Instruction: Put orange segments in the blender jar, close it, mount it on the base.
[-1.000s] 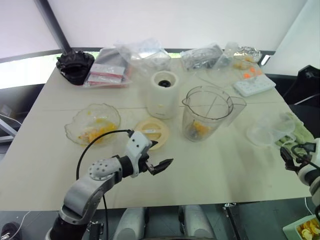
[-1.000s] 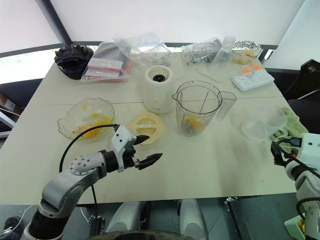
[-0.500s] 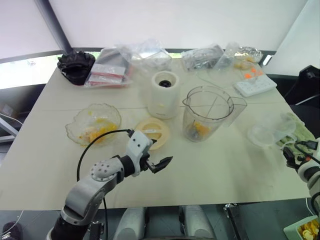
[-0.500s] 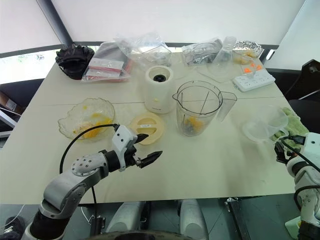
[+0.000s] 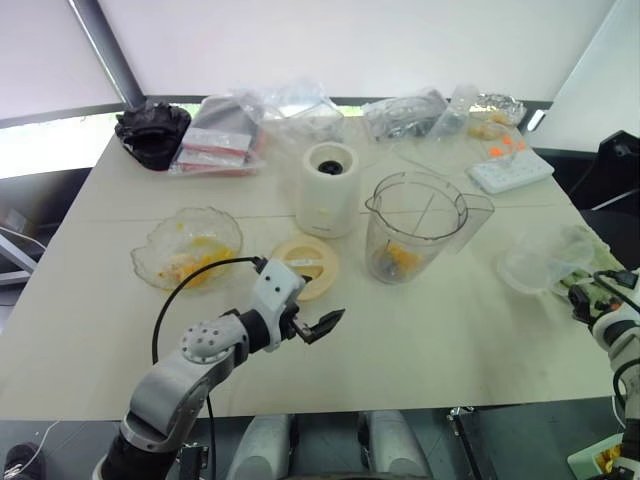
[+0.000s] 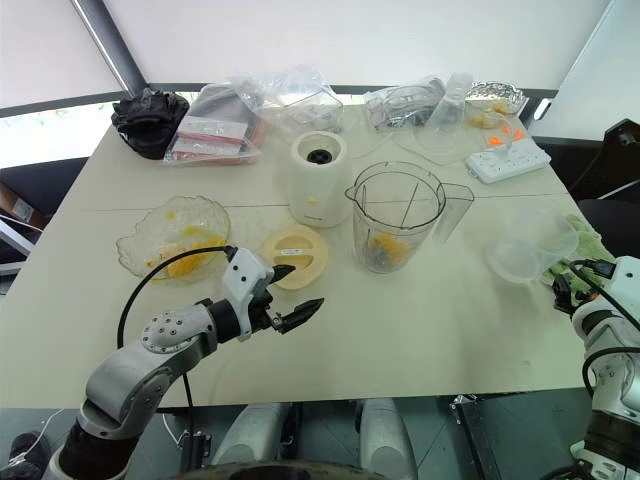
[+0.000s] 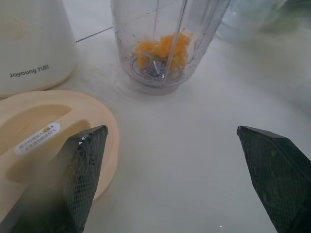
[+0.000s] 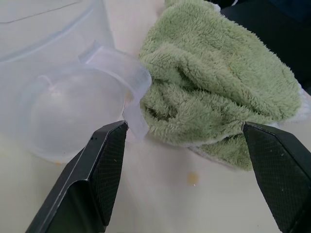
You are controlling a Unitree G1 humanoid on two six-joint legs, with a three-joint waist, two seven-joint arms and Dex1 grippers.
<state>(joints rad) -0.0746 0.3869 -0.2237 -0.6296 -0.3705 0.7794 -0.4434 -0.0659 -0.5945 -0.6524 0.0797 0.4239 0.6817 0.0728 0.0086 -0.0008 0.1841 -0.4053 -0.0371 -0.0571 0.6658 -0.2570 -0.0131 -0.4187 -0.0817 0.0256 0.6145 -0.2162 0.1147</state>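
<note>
Left wrist view: left gripper (image 7: 175, 179), fingers spread and empty, hovers over bare table (image 5: 440, 330); lid (image 7: 39, 131) beside one finger, blender jar (image 7: 165, 43) with orange segments (image 7: 163, 48) ahead, base (image 5: 328, 188) alongside. Right gripper (image 8: 187, 179) (also spread, empty) faces green cloth (image 8: 218, 77) at table edge.

blender jar (image 5: 414, 229): clear glossy plastic, smooth. Orange segments (image 7: 162, 48) inside look wet and pulpy. Base (image 5: 327, 190): cream plastic, smooth with a slight sheen. Lid (image 5: 303, 267): matt cream plastic with a paper sticker. Dish (image 5: 187, 246): clear scalloped glass. Cloth (image 8: 218, 94): green, fluffy pile. Cup (image 8: 73, 109): frosted translucent plastic. Surface (image 5: 440, 325): matt off-white. Fingers (image 7: 82, 174): black, fine cross-hatched texture.
</note>
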